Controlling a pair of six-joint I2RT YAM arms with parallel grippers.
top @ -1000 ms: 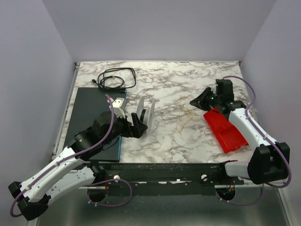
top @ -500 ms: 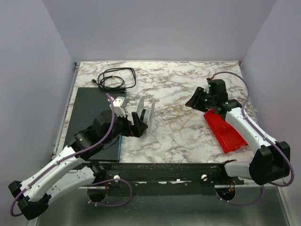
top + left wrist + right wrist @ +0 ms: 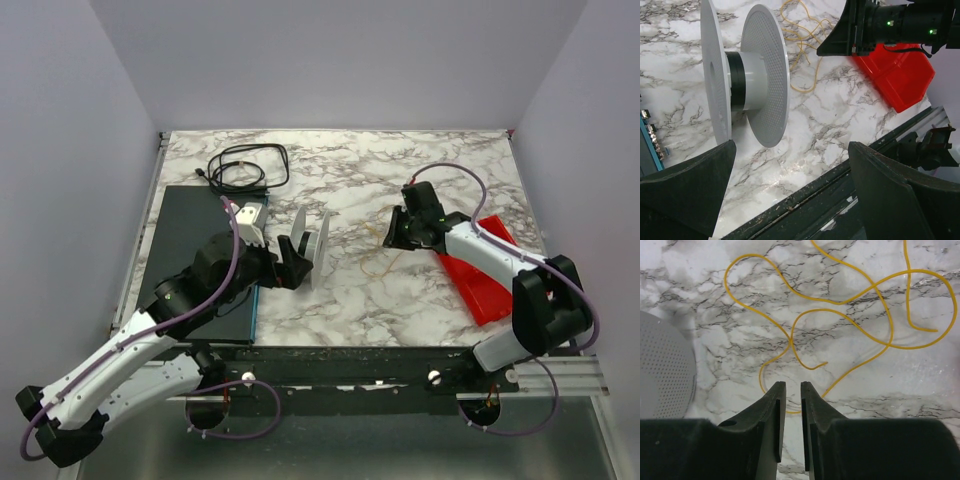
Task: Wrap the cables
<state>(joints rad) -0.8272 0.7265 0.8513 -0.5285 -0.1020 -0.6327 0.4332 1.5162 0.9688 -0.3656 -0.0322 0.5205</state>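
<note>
Lying loose on the marble-patterned tabletop (image 3: 920, 270), the thin yellow wire (image 3: 840, 302) sprawls in limp, crossing loops just ahead of the right gripper (image 3: 793, 386), one curl ending near its tips. Those black fingers (image 3: 774, 405) stand nearly together, a narrow gap between, holding nothing. The left gripper (image 3: 790, 187) is spread wide.

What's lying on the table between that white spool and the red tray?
The loose yellow wire lies between the white spool and red tray, on bare marble; the left wrist view shows it.
</note>
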